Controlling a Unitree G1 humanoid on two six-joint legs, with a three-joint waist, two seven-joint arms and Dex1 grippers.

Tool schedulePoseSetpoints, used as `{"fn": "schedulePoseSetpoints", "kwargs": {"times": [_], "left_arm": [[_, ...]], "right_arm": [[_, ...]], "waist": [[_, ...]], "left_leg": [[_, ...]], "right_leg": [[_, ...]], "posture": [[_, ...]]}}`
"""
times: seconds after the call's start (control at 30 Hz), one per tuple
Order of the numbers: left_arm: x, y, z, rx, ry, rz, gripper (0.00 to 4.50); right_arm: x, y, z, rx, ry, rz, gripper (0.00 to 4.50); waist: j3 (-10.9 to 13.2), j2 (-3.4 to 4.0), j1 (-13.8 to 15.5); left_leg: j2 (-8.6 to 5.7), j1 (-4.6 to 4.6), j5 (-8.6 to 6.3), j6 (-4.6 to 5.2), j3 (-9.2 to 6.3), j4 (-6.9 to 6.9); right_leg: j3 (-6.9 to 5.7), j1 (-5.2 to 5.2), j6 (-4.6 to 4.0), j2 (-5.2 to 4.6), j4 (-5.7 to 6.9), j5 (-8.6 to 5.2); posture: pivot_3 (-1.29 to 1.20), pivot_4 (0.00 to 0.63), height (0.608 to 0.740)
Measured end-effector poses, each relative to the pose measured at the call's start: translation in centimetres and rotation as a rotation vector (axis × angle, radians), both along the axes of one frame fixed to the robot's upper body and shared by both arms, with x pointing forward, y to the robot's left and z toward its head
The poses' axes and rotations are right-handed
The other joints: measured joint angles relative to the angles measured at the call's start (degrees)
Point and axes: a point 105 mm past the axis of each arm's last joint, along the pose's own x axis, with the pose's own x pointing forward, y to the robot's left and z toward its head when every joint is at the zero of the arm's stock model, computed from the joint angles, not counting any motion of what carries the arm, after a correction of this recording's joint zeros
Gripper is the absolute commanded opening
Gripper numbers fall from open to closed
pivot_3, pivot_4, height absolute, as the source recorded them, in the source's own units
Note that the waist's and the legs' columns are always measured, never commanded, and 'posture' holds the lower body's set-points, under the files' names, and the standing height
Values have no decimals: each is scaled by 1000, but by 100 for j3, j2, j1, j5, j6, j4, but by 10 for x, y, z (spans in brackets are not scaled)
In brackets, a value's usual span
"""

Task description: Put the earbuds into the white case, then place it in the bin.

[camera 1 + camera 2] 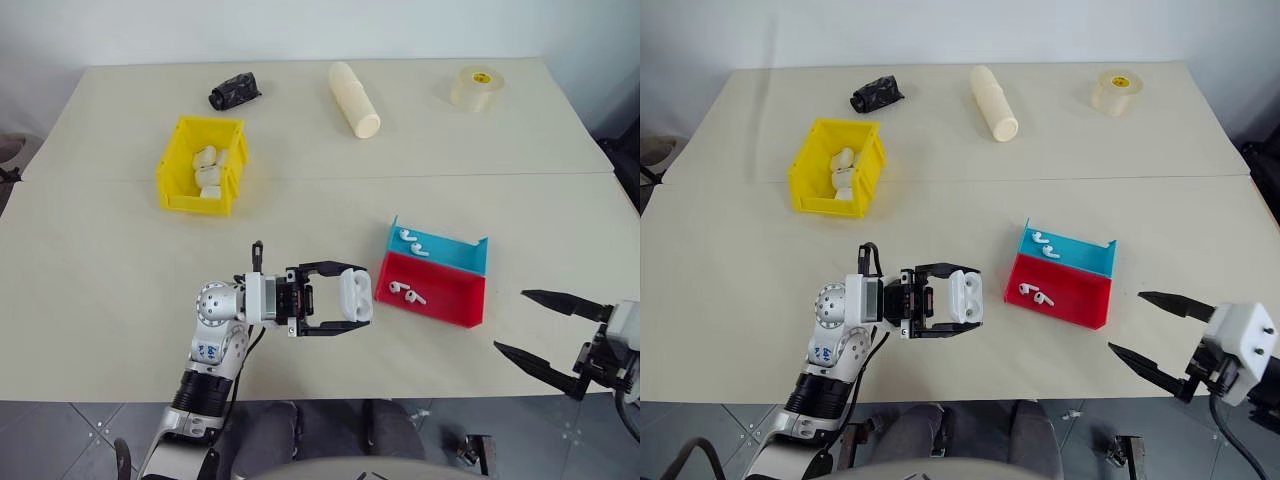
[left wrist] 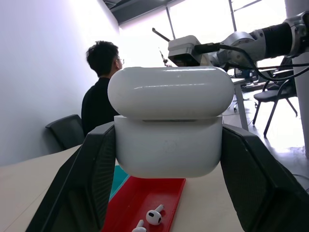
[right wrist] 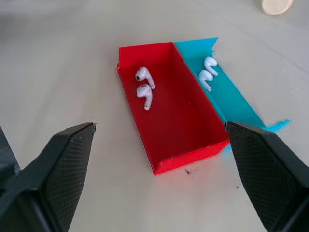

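White case (image 1: pixel 356 295): 1, clamped in left gripper (image 1: pixel 352 296).
Earbuds (image 3: pixel 144 89): 2 red tray (image 3: pixel 193 140), 2 blue tray (image 3: pixel 236 104).
Right gripper (image 1: pixel 533 325): spread wide, empty, beside table edge (image 1: pixel 100 395).

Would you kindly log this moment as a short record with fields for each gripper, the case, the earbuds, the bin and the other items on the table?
left gripper: shut on the white case, held above the table beside the red tray
right gripper: open, empty, near the table's front edge
earbuds: two in the red tray, two in the blue tray
bin: yellow, already holds several white cases
other items: cream cylinder, tape roll, black object at the far side
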Motion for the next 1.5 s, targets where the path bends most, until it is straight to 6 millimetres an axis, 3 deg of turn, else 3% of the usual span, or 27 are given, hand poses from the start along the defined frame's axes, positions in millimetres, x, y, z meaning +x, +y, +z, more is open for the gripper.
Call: {"fn": "schedulePoseSetpoints", "kwargs": {"times": [0.2,0.4,0.63,1.0,1.4,1.5], "left_arm": [[3,3,-2,14,36,21,2798],[5,7,-4,37,64,40,2798],[4,5,-1,39,75,37,2798],[1,2,-5,47,104,23,2798],[0,1,-4,56,114,26,2798],[0,1,-4,56,116,29,2798]], "right_arm": [[28,40,5,-60,189,30,4500],[48,58,-7,-167,308,-35,4500],[70,79,-15,-275,320,-77,4500],[78,80,-23,-422,376,-113,4500],[80,91,-26,-452,408,-84,4500],[80,93,-29,-471,412,-78,3886]], "waist": [[1,1,4],[2,-2,45],[2,-2,0],[3,-1,-6],[3,-1,-8],[3,-1,-9]], "left_leg": [[0,-8,-1,0,-11,9],[-6,-24,-12,10,-24,26],[-7,-28,-13,10,-24,26],[-8,-29,-14,11,-23,25],[-8,-31,-15,12,-23,23],[-9,-32,-15,12,-23,23]], "right_leg": [[-6,1,-1,-2,-5,0],[-15,2,0,-5,-20,1],[-15,1,2,-5,-24,2],[-14,-3,2,-5,-23,3],[-14,-7,2,-5,-24,3],[-13,-7,2,-5,-24,3]], "posture": [[0,150,740],[0,150,740],[0,150,740],[0,150,740],[0,150,740],[0,150,740]]}}
